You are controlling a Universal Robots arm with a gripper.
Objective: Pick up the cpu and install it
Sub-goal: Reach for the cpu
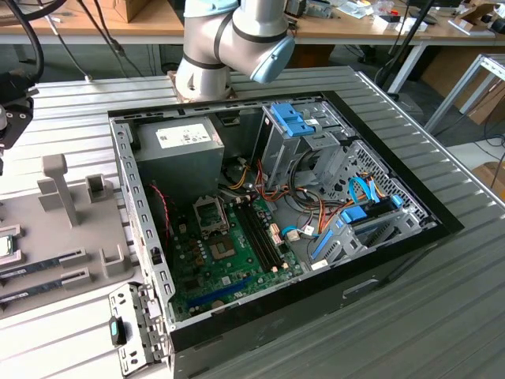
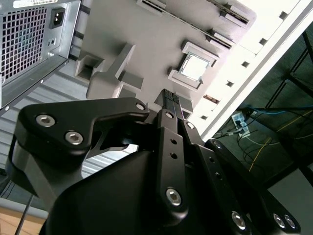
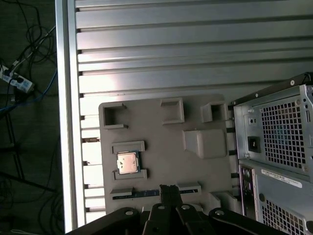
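Note:
The cpu (image 3: pixel 127 163), a small square chip with a silvery lid, lies flat in a framed recess of the grey holder tray (image 3: pixel 166 147) beside the computer case. It also appears in the second wrist view (image 2: pixel 196 67) and at the exterior view's far left edge (image 1: pixel 5 246). My gripper (image 3: pixel 169 189) hovers above the tray, a short way from the cpu and apart from it. Its two black fingers (image 2: pixel 172 100) are pressed together, shut, with nothing between them. The green motherboard (image 1: pixel 225 260) lies in the open case with a square socket (image 1: pixel 211 212).
The open case (image 1: pixel 276 221) holds a power supply (image 1: pixel 183 146), blue drive brackets and cables. Long memory sticks (image 1: pixel 43 262) lie in slots on the tray, which has upright grey posts (image 1: pixel 59 185). The ribbed metal table (image 3: pixel 156 54) ends near a cable-strewn floor.

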